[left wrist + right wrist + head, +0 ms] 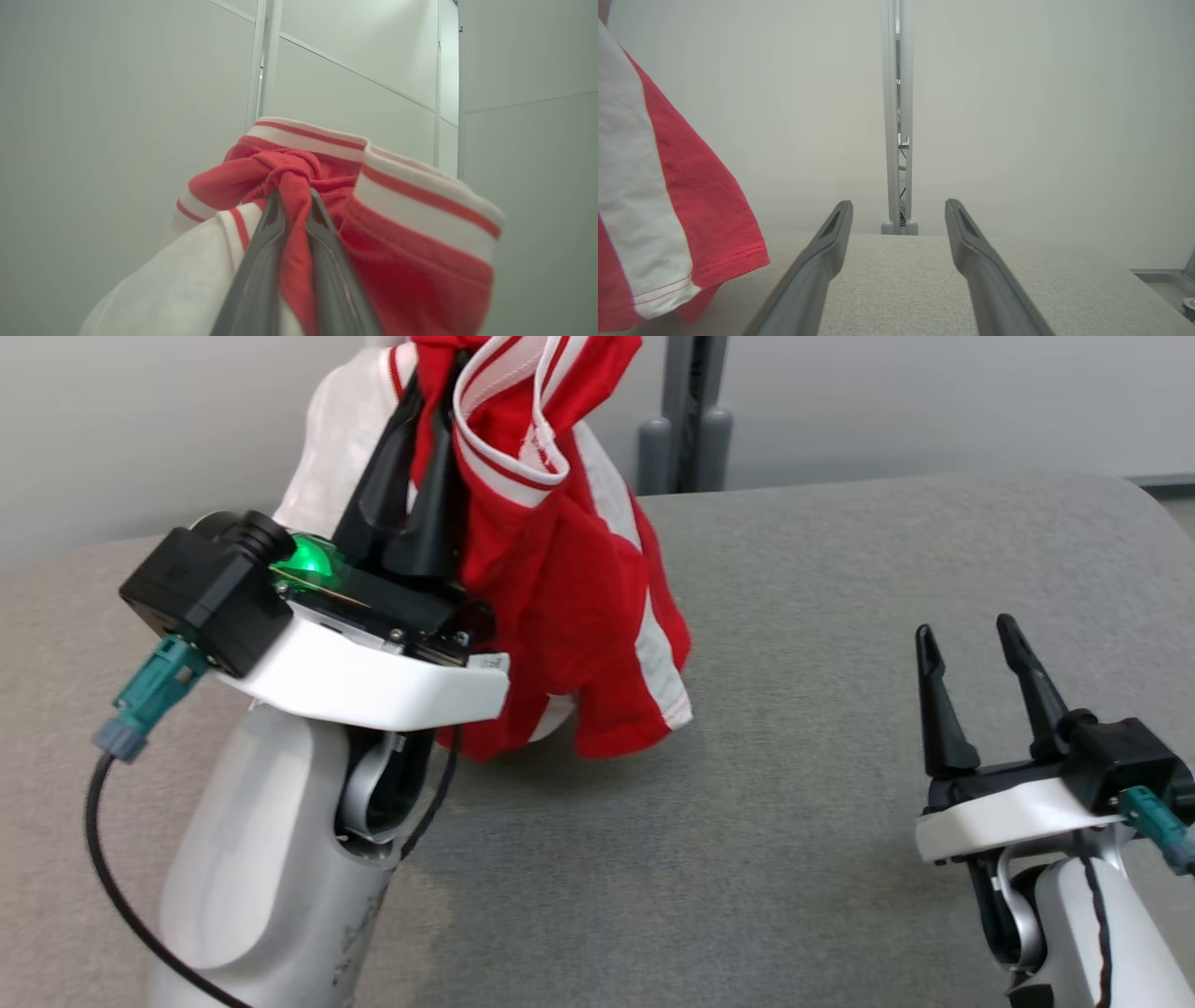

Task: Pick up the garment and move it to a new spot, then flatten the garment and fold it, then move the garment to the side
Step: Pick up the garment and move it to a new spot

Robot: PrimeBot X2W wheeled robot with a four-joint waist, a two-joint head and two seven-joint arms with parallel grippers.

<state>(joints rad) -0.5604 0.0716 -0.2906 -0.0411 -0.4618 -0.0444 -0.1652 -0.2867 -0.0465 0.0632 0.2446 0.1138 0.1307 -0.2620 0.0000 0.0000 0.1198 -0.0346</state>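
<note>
The garment [560, 588] is a red and white striped shirt hanging bunched above the grey table [840, 616], its lower hem clear of the surface. My left gripper [439, 373] is raised at the upper left and shut on a twist of the red cloth; in the left wrist view the fingers [261, 261] pinch the garment [411, 242] between them. My right gripper [966, 635] is in the air at the right, open and empty, well clear of the cloth. In the right wrist view my right gripper [899, 205] points at the wall, with the garment's hem [668, 210] hanging at the left.
A grey metal post [686, 420] stands behind the table's far edge against the pale wall. The table's rounded right corner [1139, 504] lies beyond my right gripper. A black cable [103, 859] loops off my left wrist.
</note>
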